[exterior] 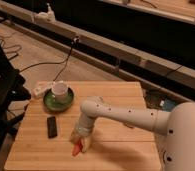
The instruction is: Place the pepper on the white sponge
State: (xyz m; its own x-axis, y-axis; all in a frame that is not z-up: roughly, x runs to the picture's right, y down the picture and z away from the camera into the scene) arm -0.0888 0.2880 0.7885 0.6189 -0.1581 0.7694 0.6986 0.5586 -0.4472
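Pepper: one item, red-orange, lying on the bench close to the front edge and left of centre. Its upper end sits directly under the end effector and appears to be in contact with it.

End effector: one unit, pointing downward at the pepper. Whether it is clenched on the pepper or released cannot be determined from this view.

Arm: one white arm. It starts at the rounded robot body at the lower right and runs leftward, roughly level, above the bench surface. At a rounded elbow it bends, and the final segment drops steeply down to the end effector.

Dark flat object: one item, rectangular, lying flat on the bench. It is to the left of the end effector and clear of it.

Green plate: one item, in the rear left area of the bench, well apart from the pepper.

White cup: one item, standing upright on the green plate.

Beyond the bench, dark cables trail across the floor. Long low ledges run diagonally across the background.
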